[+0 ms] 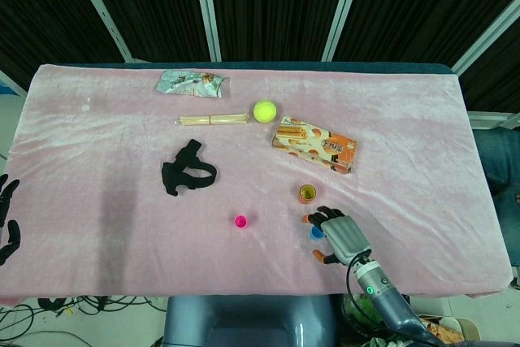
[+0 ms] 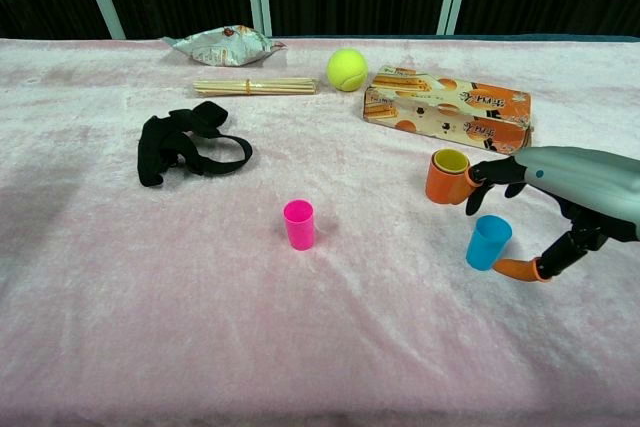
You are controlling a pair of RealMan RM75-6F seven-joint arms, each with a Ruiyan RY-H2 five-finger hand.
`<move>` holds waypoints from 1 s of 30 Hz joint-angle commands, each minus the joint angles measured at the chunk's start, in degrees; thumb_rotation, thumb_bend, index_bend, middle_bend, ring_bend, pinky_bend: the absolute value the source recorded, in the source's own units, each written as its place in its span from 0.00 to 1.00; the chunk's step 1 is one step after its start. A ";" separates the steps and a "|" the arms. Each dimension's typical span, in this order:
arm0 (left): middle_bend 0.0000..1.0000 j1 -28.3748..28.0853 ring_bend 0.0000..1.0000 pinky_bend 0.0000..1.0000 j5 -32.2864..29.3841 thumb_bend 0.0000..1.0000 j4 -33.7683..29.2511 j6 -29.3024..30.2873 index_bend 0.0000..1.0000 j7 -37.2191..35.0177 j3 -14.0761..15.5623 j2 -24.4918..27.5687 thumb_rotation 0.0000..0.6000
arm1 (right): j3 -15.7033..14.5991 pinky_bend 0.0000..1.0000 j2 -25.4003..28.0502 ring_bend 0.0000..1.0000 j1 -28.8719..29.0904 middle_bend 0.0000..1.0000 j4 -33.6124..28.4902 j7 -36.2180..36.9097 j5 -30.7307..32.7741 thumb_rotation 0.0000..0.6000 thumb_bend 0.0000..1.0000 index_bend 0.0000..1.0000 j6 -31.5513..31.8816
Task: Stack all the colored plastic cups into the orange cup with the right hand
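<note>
Step in hand: judging from the layout, the right hand (image 2: 545, 209) is positioning to take the small blue plastic cup (image 2: 488, 242), which stands upright at lower right of the chest view, just below the orange plastic cup (image 2: 446, 176).
Doing it well: I would bring the hand down until thumb and fingers sit on opposite sides of the blue cup's wall, around mid-height, before closing. The cup looks light and narrow, so a sideways nudge could tip it on the soft pink cloth (image 2: 300, 347). A gentle squeeze should do, then a straight lift and a short carry up the frame to the orange cup.
Fingers: spread wide and holding nothing. In the chest view the orange-tipped thumb (image 2: 515, 269) lies low to the cup's right and the dark fingers (image 2: 490, 179) arch above it; whether any tip touches the blue cup I cannot tell.
Head view: the same hand (image 1: 337, 236) covers most of the blue cup (image 1: 314, 232) at lower right.
Orange cup: upright, with a yellow-green plastic cup (image 2: 451, 160) already nested in it.
Pink cup: the small magenta plastic cup (image 2: 298, 224) stands alone near the centre, well apart from the others.
Left hand: only dark fingertips (image 1: 6, 217) show at the far left edge of the head view, off the cloth; their state is unclear.
</note>
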 commanded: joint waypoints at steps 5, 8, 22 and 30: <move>0.01 -0.03 0.00 0.03 -0.01 0.70 0.06 -0.11 0.07 0.13 0.05 -0.07 1.00 | 1.04 0.21 -1.62 0.16 -0.40 0.35 3.75 1.90 0.49 1.00 0.25 0.34 -1.55; 0.01 -0.02 0.00 0.03 -0.09 0.70 0.07 -0.13 0.07 0.26 0.04 -0.11 1.00 | 1.21 0.21 -1.89 0.18 -0.57 0.37 4.59 2.52 0.57 1.00 0.27 0.36 -2.04; 0.01 0.02 0.00 0.03 -0.24 0.70 -0.01 -0.12 0.07 0.57 0.03 -0.17 1.00 | 2.34 0.21 -3.88 0.23 -1.33 0.47 8.76 5.81 -0.83 1.00 0.36 0.49 -3.01; 0.01 0.03 0.00 0.03 -0.20 0.70 -0.01 -0.07 0.07 0.56 0.02 -0.19 1.00 | 4.18 0.21 -0.34 0.23 -0.98 0.47 4.83 6.52 -1.92 1.00 0.36 0.54 -2.62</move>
